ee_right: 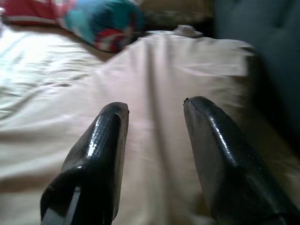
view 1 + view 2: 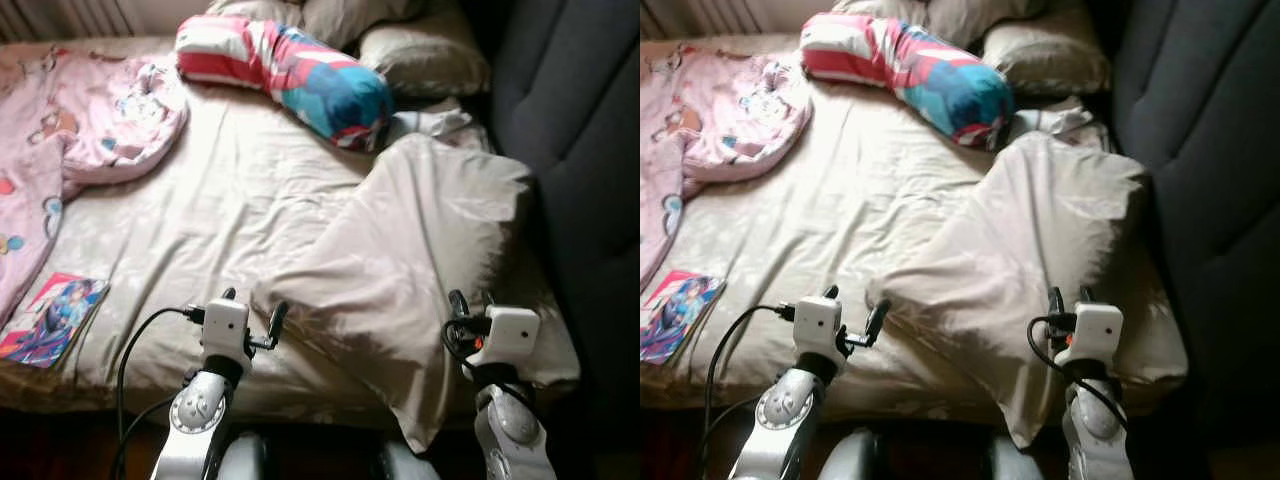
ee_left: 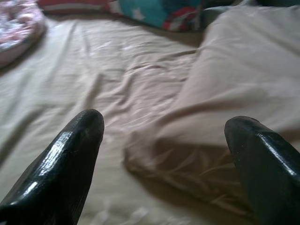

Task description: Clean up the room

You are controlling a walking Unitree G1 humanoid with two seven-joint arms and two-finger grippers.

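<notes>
Left eye view puts you at the foot of a bed (image 2: 200, 200) covered in a beige sheet, with a large beige pillow (image 2: 420, 250) lying askew across its right half, one corner hanging over the near edge. Your left gripper (image 2: 252, 312) hovers just beside the pillow's near-left corner, its fingers (image 3: 70, 154) spread wide with nothing between them. Your right gripper (image 2: 470, 302) sits over the pillow's near-right part, fingers parted and empty. Farther up the bed you have a colourful bolster (image 2: 290, 70), a pink blanket (image 2: 80, 120) at the left, and a picture book (image 2: 50, 318) near the left edge.
</notes>
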